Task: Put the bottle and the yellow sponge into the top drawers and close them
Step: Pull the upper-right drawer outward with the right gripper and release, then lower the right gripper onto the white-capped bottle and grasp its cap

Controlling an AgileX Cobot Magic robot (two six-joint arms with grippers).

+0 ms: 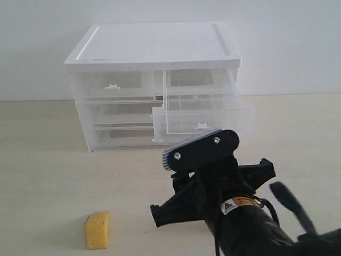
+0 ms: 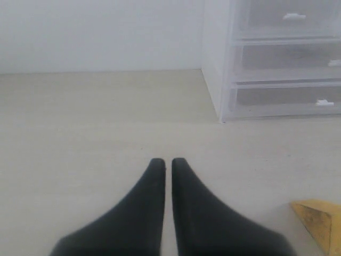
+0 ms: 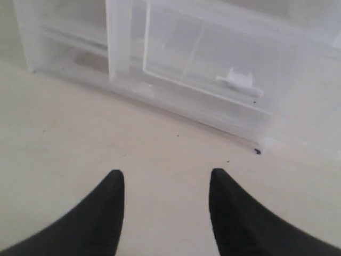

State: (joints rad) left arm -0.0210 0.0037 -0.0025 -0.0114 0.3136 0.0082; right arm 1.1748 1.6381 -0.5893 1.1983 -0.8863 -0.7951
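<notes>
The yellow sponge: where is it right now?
In the exterior view the yellow sponge sits on the table, lower left, in front of the cabinet.

Pale table [image 1: 48, 176], white wall [image 1: 287, 48], lower drawers [image 1: 114, 114], seemingly shut

You have the white-topped cabinet [image 1: 154, 48] at the back of the worktop [image 1: 42, 160]. Its right top drawer [image 1: 200, 114] is pulled out; the left top drawer [image 1: 114, 85] is shut. The yellow sponge [image 1: 97, 230] stands front-left, well apart from the right arm [image 1: 224, 197].
</notes>
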